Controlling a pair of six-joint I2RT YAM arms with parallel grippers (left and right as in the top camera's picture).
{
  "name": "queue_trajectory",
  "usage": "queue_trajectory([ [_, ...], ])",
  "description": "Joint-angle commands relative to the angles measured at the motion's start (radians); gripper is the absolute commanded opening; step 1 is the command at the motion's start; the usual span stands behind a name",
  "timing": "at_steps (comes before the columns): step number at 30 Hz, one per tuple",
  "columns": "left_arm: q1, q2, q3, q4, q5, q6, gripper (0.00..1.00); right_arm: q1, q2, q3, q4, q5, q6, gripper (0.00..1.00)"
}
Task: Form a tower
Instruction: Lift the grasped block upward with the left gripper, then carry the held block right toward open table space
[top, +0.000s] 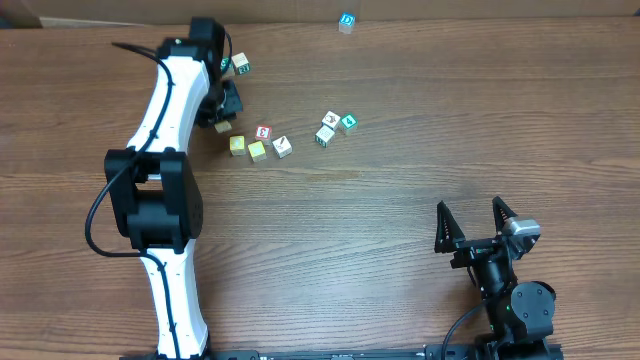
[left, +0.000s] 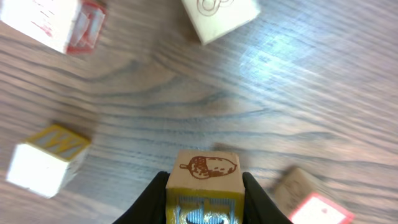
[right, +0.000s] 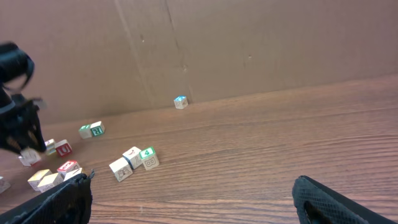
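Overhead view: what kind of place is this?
Probably a robot lab bench: a left arm and a right arm at a wood-grain table, a cardboard backdrop behind, and small letter cubes scattered.

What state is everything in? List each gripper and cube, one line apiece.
left gripper: shut on the acorn cube.
acorn cube: clamped in the left gripper.
right gripper: open, empty, apart from the cubes.
green 4 cube: loose on the table, beside two white cubes, not stacked.
blue cube: alone near the table's far edge.
other cubes: scattered singly, none stacked.
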Motion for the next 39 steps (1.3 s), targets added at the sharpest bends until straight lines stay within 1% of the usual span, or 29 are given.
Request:
queue_trajectory([
  [1,0.000,0.007,0.126,-0.068,-0.013,0.019,0.17,-0.003,-0.012,-0.010,0.005,-0.001,0.005,1.00],
  [4,-0.002,0.007,0.217,-0.164,-0.011,0.018,0.13,-0.003,-0.012,-0.010,0.005,0.000,0.005,1.00],
  [8,-0.011,0.007,0.275,-0.245,0.013,0.018,0.12,-0.003,-0.012,-0.010,0.005,0.000,0.005,1.00],
  [16,-0.057,0.007,0.278,-0.358,0.054,0.018,0.12,-0.003,-0.012,-0.010,0.005,0.000,0.005,1.00],
  [23,-0.105,0.007,0.278,-0.443,0.056,0.018,0.12,-0.003,-0.012,-0.010,0.005,0.000,0.005,1.00],
  [27,-0.130,0.007,0.278,-0.483,0.057,0.018,0.11,-0.003,-0.012,-0.010,0.005,0.000,0.005,1.00],
  [28,-0.138,0.007,0.278,-0.484,0.063,0.021,0.08,-0.003,-0.012,-0.010,0.005,0.000,0.005,1.00],
  [31,-0.165,0.007,0.278,-0.484,0.102,0.034,0.07,-0.003,-0.012,-0.010,0.005,0.000,0.005,1.00],
  [39,-0.276,0.007,0.277,-0.484,0.111,0.033,0.09,-0.003,-0.012,-0.010,0.005,-0.001,0.005,1.00],
])
